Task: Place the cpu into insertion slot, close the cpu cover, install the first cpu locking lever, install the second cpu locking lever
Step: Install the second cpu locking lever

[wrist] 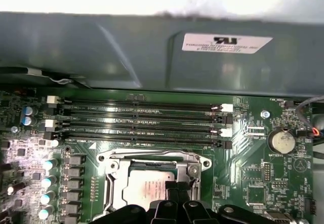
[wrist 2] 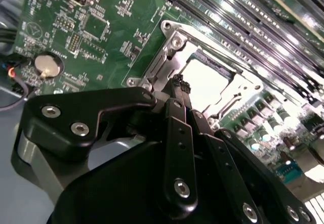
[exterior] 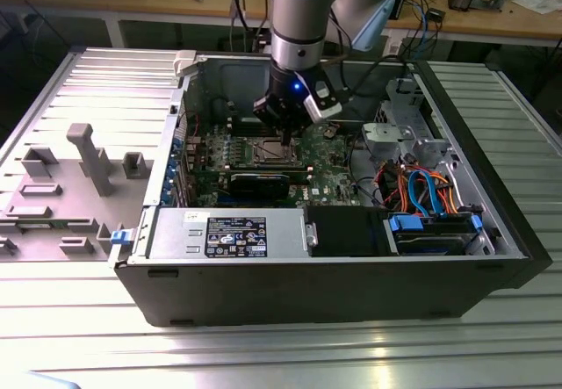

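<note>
Cpu (wrist: pixel 151 187) seated in insertion slot (wrist: pixel 112 183) | cpu cover (wrist 2: pixel 169 52) down | claw (wrist 2: pixel 178 82) pinched narrow above it

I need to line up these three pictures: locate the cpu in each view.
Exterior view: the cpu sits mid-motherboard, under the gripper.
First wrist view: the cpu lies beyond the fingertips.
Second wrist view: the cpu shows bright past the fingertips.
Shared landmark: the cpu cover framing it.

We are looking at an electronics lab or robotics workshop: an opened desktop computer case (exterior: pixel 351 257) is lying on a ribbed aluminium worktable (exterior: pixel 492 345), grey fixture blocks (exterior: pixel 88 156) are standing beside it, and wooden benches (exterior: pixel 518 22) behind are carrying cables and small parts.
</note>
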Robot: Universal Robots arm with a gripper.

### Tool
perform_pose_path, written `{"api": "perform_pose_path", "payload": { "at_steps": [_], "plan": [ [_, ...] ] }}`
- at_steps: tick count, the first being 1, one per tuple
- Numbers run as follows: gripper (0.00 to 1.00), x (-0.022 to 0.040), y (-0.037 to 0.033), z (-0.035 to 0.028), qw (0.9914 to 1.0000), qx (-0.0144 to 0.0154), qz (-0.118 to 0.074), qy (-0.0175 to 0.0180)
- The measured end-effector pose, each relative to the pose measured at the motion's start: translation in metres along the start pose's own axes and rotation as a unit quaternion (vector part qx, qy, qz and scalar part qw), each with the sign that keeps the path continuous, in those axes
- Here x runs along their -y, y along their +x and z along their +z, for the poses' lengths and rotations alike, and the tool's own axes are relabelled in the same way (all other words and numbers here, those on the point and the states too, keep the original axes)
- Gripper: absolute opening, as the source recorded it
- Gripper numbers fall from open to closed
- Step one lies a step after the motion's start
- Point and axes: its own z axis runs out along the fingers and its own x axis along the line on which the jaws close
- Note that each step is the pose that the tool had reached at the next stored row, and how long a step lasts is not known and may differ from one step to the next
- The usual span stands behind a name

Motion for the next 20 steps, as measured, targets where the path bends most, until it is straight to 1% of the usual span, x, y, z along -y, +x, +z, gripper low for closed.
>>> {"api": "perform_pose_path", "payload": {
  "at_steps": [6, 16, 20],
  "plan": [
    [0.11, -0.0005, 0.0, -0.0122, 1.0, 0.0, 0.0, 0.0],
    [0.11, 0.013, 0.0007, -0.0129, 1.0, 0.0, 0.0, 0.0],
    [0.11, 0.0133, 0.0007, -0.0129, 1.0, 0.0, 0.0, 0.0]
  ]
}}
